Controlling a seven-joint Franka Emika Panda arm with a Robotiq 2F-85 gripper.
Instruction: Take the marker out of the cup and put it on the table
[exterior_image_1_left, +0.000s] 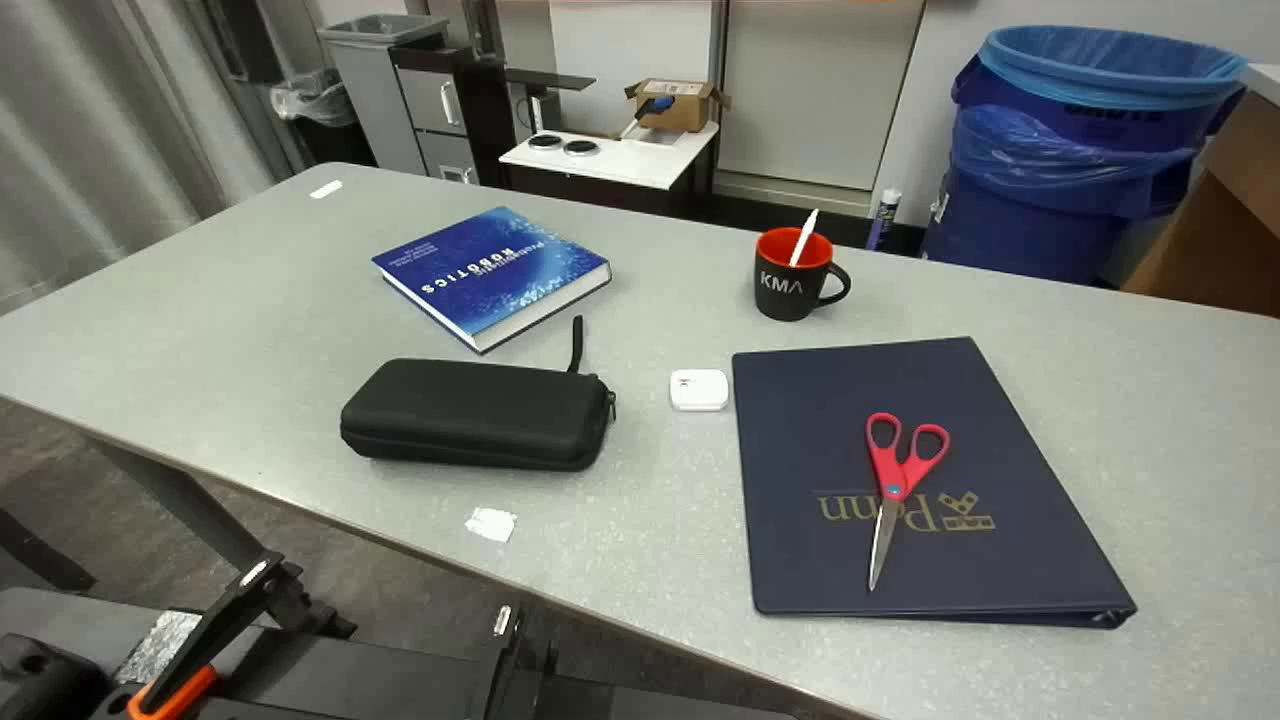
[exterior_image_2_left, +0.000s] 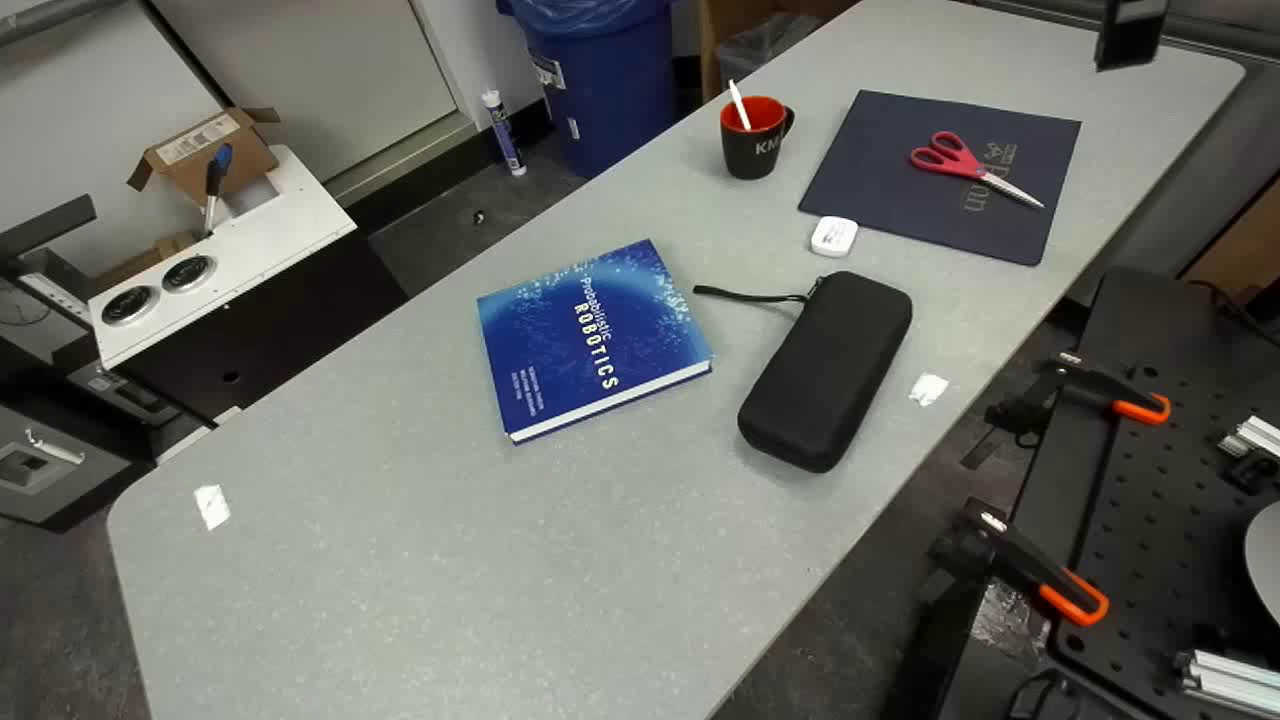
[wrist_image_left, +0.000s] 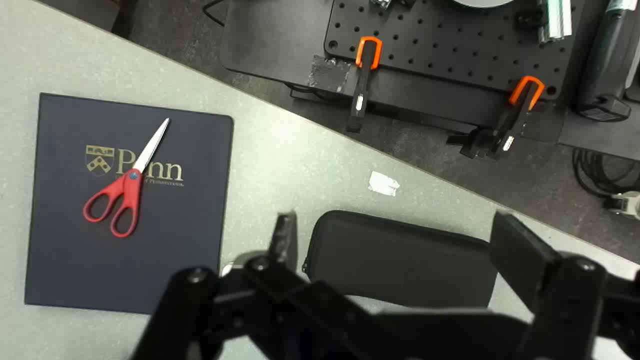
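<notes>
The marker (exterior_image_1_left: 803, 238) is a thin white stick leaning upright in the cup (exterior_image_1_left: 783, 290), with its upper end above the rim. The marker (exterior_image_2_left: 739, 105) and cup (exterior_image_2_left: 750, 150) show in both exterior views. The cup is a black mug, red inside, with pale letters and a side handle. It stands on the light grey table (exterior_image_1_left: 250, 270) near the far edge. My gripper (wrist_image_left: 393, 227) is wide open and empty in the wrist view, above the table. A black case shows between its fingers, below them. The marker and cup are out of the wrist view.
A dark blue folder (exterior_image_1_left: 830, 400) with red-handled scissors (exterior_image_1_left: 895, 480) lies in front of the cup. A small white case (exterior_image_1_left: 699, 389), the black case (exterior_image_1_left: 480, 413) and a thick blue book (exterior_image_1_left: 490, 275) lie nearby. Clamps (exterior_image_2_left: 1070, 590) sit on the black base beside the table.
</notes>
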